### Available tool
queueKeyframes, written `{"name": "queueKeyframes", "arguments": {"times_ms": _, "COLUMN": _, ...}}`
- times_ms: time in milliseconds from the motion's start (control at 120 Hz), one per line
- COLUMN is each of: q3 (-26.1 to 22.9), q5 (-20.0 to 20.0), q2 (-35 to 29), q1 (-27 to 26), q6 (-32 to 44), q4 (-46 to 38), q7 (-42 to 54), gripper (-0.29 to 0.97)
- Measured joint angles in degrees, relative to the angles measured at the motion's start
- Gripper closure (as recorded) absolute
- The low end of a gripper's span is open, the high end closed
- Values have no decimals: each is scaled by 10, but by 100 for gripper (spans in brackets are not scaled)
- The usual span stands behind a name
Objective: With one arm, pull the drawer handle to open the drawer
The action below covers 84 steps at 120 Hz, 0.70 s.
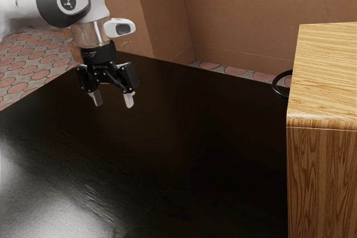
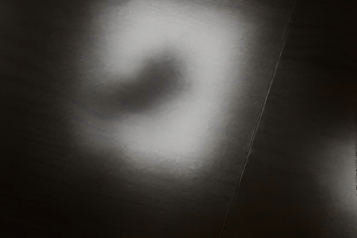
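Gripper (image 1: 113, 102) spread wide, holding nothing, one wooden cabinet (image 1: 323, 132), one black handle (image 1: 274, 86), well apart.

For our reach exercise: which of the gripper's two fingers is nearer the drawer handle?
The finger on the exterior view's right; the handle lies that way.

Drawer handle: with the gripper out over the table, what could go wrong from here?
1. The handle shows partly past the edge of the cabinet; the open gripper, over the table toward the exterior view's left, might clip that edge reaching round.
2. The handle looks like a thin loop, so the fingers could close beside it or slip off while pulling.
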Motion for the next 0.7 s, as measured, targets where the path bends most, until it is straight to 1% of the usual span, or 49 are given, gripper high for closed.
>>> {"name": "queueKeyframes", "arguments": {"times_ms": 200, "q3": 0, "q5": -2, "q2": 4, "q1": 4, "q6": 18, "q4": 1, "q7": 46, "gripper": 0}}
{"name": "queueKeyframes", "arguments": {"times_ms": 225, "q3": 0, "q5": -2, "q2": -10, "q1": 1, "q6": 18, "q4": 15, "q7": 51, "gripper": 0}}
{"name": "queueKeyframes", "arguments": {"times_ms": 242, "q3": -2, "q5": -4, "q2": -32, "q1": -1, "q6": 18, "q4": 27, "q7": 53, "gripper": 0}}
{"name": "queueKeyframes", "arguments": {"times_ms": 275, "q3": -7, "q5": -20, "q2": -73, "q1": -3, "q6": 19, "q4": 42, "q7": 57, "gripper": 0}}
{"name": "queueKeyframes", "arguments": {"times_ms": 308, "q3": -13, "q5": -41, "q2": -96, "q1": -3, "q6": 20, "q4": 50, "q7": 57, "gripper": 0}}
{"name": "queueKeyframes", "arguments": {"times_ms": 333, "q3": -20, "q5": -52, "q2": -103, "q1": 2, "q6": 22, "q4": 53, "q7": 57, "gripper": 0}}
{"name": "queueKeyframes", "arguments": {"times_ms": 383, "q3": -52, "q5": -63, "q2": -107, "q1": 29, "q6": 31, "q4": 52, "q7": 53, "gripper": 0}}
{"name": "queueKeyframes", "arguments": {"times_ms": 433, "q3": -68, "q5": -71, "q2": -105, "q1": 35, "q6": 39, "q4": 45, "q7": 43, "gripper": 0}}
{"name": "queueKeyframes", "arguments": {"times_ms": 533, "q3": -78, "q5": -79, "q2": -100, "q1": 16, "q6": 51, "q4": 34, "q7": 23, "gripper": 0}}
{"name": "queueKeyframes", "arguments": {"times_ms": 650, "q3": -80, "q5": -79, "q2": -98, "q1": -21, "q6": 71, "q4": 4, "q7": 3, "gripper": 0}}
{"name": "queueKeyframes", "arguments": {"times_ms": 700, "q3": -81, "q5": -78, "q2": -89, "q1": -37, "q6": 86, "q4": -7, "q7": -8, "gripper": 0}}
